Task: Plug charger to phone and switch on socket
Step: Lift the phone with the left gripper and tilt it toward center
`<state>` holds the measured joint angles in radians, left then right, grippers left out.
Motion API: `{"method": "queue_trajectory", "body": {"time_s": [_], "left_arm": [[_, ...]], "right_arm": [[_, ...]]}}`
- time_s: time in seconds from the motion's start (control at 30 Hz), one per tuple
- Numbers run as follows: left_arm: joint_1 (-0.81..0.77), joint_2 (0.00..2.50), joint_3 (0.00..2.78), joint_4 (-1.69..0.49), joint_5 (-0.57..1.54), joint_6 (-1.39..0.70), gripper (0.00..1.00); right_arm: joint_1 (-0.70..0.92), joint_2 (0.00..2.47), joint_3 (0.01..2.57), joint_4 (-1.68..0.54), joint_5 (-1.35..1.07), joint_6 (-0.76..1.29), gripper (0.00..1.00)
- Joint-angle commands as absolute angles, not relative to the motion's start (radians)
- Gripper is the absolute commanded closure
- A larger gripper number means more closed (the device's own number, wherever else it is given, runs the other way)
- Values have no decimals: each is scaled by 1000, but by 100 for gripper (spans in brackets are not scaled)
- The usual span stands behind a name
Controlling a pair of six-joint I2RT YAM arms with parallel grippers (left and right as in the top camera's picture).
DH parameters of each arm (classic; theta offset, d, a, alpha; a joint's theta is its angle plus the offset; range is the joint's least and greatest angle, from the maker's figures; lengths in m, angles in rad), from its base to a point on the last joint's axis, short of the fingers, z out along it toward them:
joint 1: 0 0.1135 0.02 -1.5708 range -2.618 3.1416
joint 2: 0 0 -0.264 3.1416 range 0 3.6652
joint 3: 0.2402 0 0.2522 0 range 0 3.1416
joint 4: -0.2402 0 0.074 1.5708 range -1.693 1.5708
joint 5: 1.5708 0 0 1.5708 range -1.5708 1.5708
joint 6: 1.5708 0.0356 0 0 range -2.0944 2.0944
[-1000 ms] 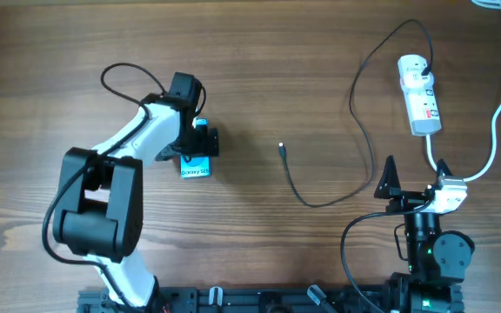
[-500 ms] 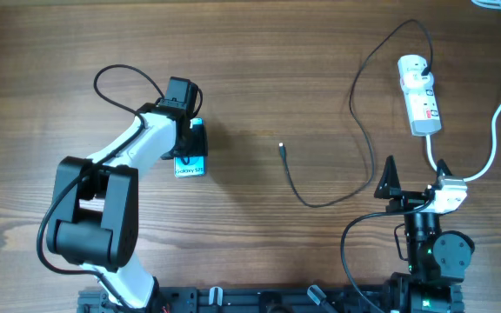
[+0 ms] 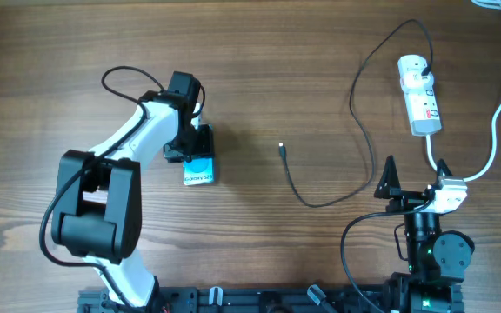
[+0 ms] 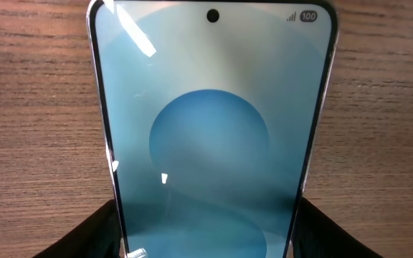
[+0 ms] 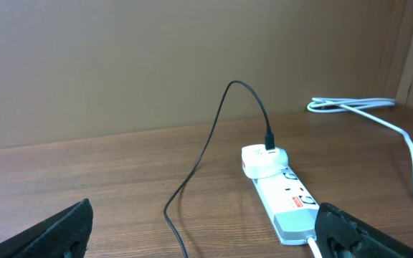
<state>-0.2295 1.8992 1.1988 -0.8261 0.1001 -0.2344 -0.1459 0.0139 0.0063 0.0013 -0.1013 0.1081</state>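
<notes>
Phone (image 3: 197,171) q: where's it at rn & how's the grip? (op1)

op2: It's left of centre on the table (image 3: 259,69), screen up, w/ your left gripper (image 3: 196,148) clamped on its long edges. Wrist cam shows both fingers (image 4: 95,233) hugging the middle. Can't tell if it's resting on the wood or just off it. Right gripper (image 5: 203,215) is spread wide, holding nothing, parked near the socket (image 3: 419,96).

op1: So how do I do this bit well?

op2: IMO go w/ a firm, even squeeze so the phone can't pivot. Point its port end at the charger tip (image 3: 282,149), which lies well apart to the right. Can't tell which end has the port, so check b4 you commit. Then bring the right in for the tip. Thin cable will prob flop, so pinch close to the connector. Switch comes last.
</notes>
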Motion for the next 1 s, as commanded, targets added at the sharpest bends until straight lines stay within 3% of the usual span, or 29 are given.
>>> {"method": "queue_trajectory", "body": {"time_s": [0.0, 0.2, 0.4, 0.87, 0.97], "left_arm": [[-235, 1910, 1289, -910, 123, -244, 54], [-235, 1910, 1414, -1062, 124, -244, 54], [-235, 1910, 1514, -1181, 273, -274, 55], [-234, 1910, 1521, -1253, 921, -435, 59], [-231, 1910, 1521, -1254, 1019, -440, 59]], "right_arm": [[-149, 10, 5, 6, -113, 115, 0], [-149, 10, 5, 6, -114, 115, 0], [-149, 10, 5, 6, -113, 115, 0], [-149, 10, 5, 6, -114, 115, 0], [-149, 11, 5, 6, -115, 379, 0]]}}
